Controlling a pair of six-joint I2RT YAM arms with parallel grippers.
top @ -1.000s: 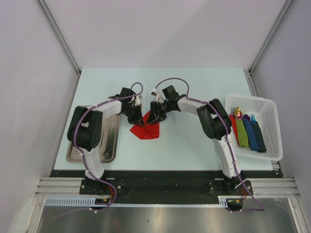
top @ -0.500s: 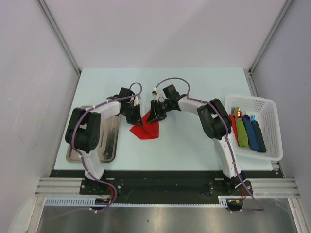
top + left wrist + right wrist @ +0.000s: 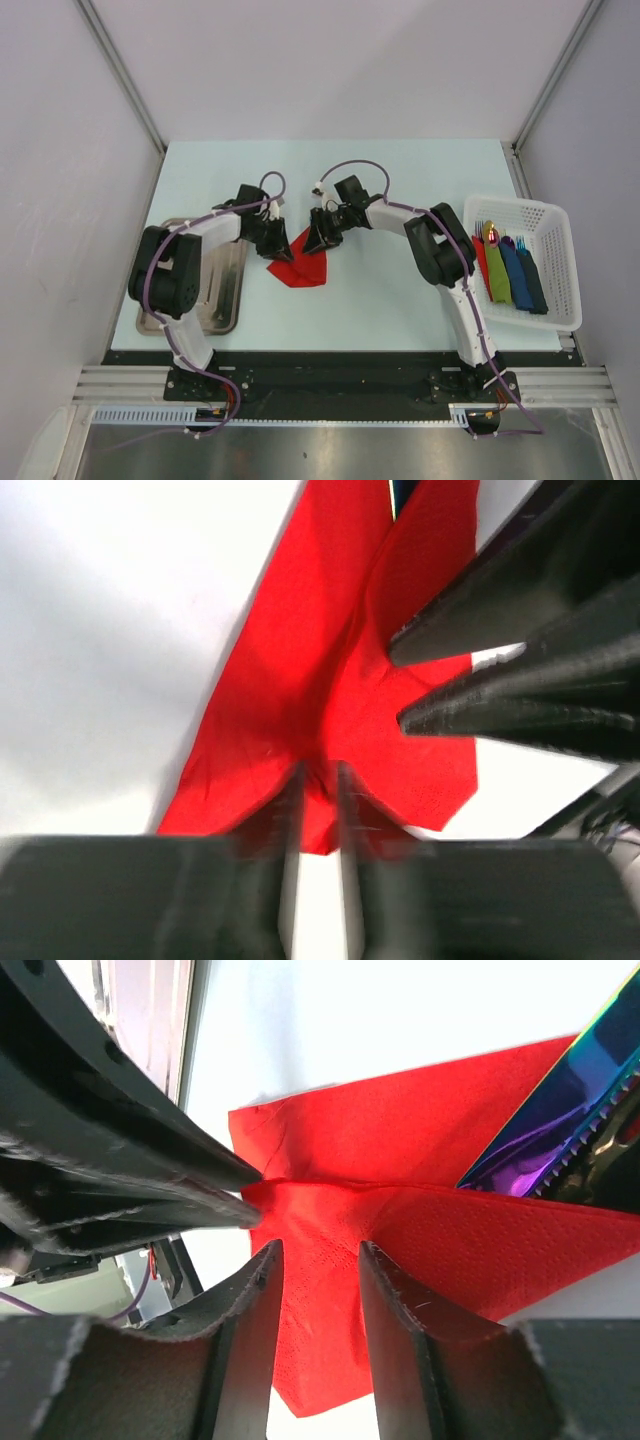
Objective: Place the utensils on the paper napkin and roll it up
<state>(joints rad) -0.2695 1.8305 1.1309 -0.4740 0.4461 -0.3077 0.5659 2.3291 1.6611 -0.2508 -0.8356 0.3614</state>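
Swung the left elbow further out to the left beside the tray [image 3: 225,305] over the last second and drew the left hand [image 3: 272,236] slightly toward the far left, easing its fingers from pressed together to a thin slit; left the right arm and the napkin [image 3: 300,270] where they were. Lies crumpled and bright red near the middle of the bench [image 3: 400,300], between the two hands. Meets a raised crease of the paper with the left fingertips [image 3: 275,815], barely apart and blurred in the left wrist view; cannot tell whether any paper is still pinched there. Stands about half open at the right hand [image 3: 318,1255], fingers down on the napkin with a ridge of paper running between them, not closed on anything. Shows a knife [image 3: 560,1110] with a serrated, shimmering blue-violet blade lying on the napkin just beyond the right fingers. Holds several rolled bundles in a white basket [image 3: 545,212] at the right edge of the bench
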